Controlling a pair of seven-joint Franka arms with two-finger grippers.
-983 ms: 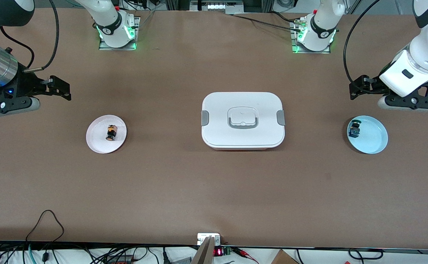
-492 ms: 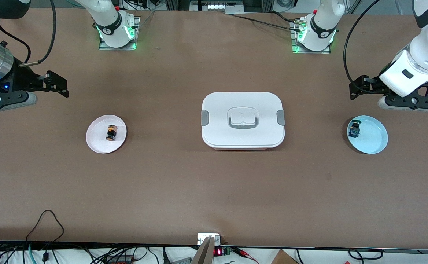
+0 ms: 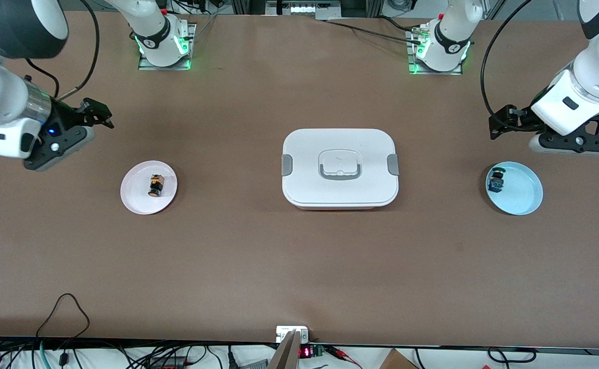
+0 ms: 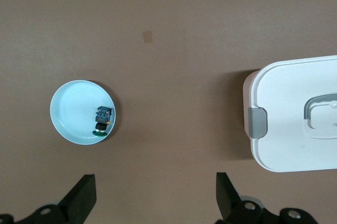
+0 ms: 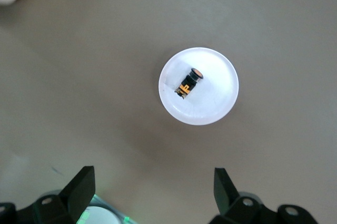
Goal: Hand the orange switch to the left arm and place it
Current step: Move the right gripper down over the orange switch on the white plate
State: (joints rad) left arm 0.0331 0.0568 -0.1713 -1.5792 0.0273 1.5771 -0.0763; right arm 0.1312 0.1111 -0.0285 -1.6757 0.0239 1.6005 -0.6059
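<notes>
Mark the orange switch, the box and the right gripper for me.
orange switch (image 3: 155,185), front view, middle of its body.
box (image 3: 304,148), front view, bare lid beside the handle.
right gripper (image 5: 152,190), right wrist view, midway between its fingertips.

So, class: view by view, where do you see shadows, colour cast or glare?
Front view: even light, a soft shadow under the box, green glow at both arm bases. Left wrist view: crisp, a dark shadow beside the box and under the blue plate. Right wrist view: washed out and greyish, with the orange switch still legible on the white plate.
</notes>
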